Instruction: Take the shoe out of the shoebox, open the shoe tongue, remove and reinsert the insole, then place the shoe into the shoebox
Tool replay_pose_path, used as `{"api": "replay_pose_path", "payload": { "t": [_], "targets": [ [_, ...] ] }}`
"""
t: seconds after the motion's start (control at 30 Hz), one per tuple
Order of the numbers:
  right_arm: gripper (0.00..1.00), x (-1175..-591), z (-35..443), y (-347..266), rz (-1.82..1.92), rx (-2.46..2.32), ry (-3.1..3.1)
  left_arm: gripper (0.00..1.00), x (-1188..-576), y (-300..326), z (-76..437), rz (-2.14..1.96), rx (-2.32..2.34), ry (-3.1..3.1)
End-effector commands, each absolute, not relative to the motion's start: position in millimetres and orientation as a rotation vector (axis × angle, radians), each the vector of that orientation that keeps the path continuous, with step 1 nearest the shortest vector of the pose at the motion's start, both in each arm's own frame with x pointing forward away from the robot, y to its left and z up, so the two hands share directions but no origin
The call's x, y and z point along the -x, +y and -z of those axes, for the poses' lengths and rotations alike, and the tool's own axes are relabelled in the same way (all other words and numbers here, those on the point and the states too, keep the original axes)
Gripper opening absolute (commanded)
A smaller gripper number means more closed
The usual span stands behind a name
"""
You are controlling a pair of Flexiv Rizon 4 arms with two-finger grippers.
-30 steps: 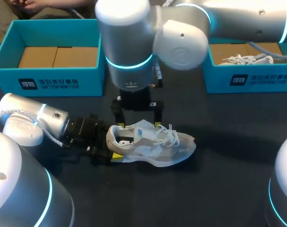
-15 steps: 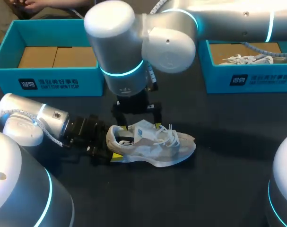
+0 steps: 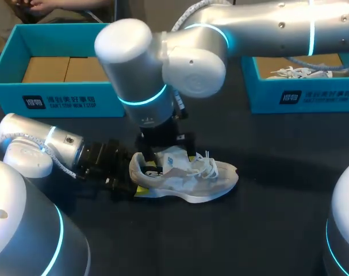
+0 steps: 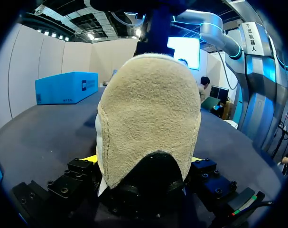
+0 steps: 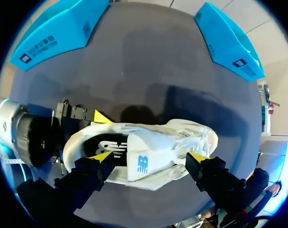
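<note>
White shoe (image 3: 183, 172): L fingers (image 3: 141, 191) clamp heel (image 4: 148, 118); R fingers (image 5: 102, 157) wide open, dropped lower astride tongue (image 5: 144, 159).

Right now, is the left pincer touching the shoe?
Touching. The left wrist view shows the shoe wedged heel-first in the left pincer, pressed from both sides.

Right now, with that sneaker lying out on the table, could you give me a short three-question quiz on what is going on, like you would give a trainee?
1. True or false: the shoe lies inside a blue box.
2. Which part of the shoe does the left gripper clamp? A) the toe B) the heel C) the laces
3. Fill in: the right gripper, poised above the shoe's tongue, is ____ (open or shut).

Key: 1. False: it lies on the table. 2. B. 3. Open, with one finger on each side of the tongue.
</note>
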State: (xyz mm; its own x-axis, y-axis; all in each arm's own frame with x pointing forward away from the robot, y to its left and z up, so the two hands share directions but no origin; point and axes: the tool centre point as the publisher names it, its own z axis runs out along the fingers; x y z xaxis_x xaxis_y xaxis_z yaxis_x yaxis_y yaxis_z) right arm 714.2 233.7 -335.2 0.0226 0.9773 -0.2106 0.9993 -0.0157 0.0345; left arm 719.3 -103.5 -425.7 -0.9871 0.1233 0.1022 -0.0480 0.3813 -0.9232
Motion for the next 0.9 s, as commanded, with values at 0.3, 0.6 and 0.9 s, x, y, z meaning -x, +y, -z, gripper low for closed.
{"api": "replay_pose_path", "payload": {
  "t": [0.3,0.6,0.9],
  "targets": [
    [1.00,-706.4,352.6,239.7,0.157,-2.480,1.416,0.00,-718.6,-103.4,426.7,-1.661,0.071,-2.479],
    [1.00,-703.1,356.4,229.3,0.200,-2.493,1.293,0.00,-718.6,-103.4,426.7,-1.661,0.071,-2.479],
    [0.96,-697.2,355.1,210.2,0.231,-2.515,1.147,0.00,-718.6,-103.4,426.7,-1.661,0.071,-2.479]
  ]
}}
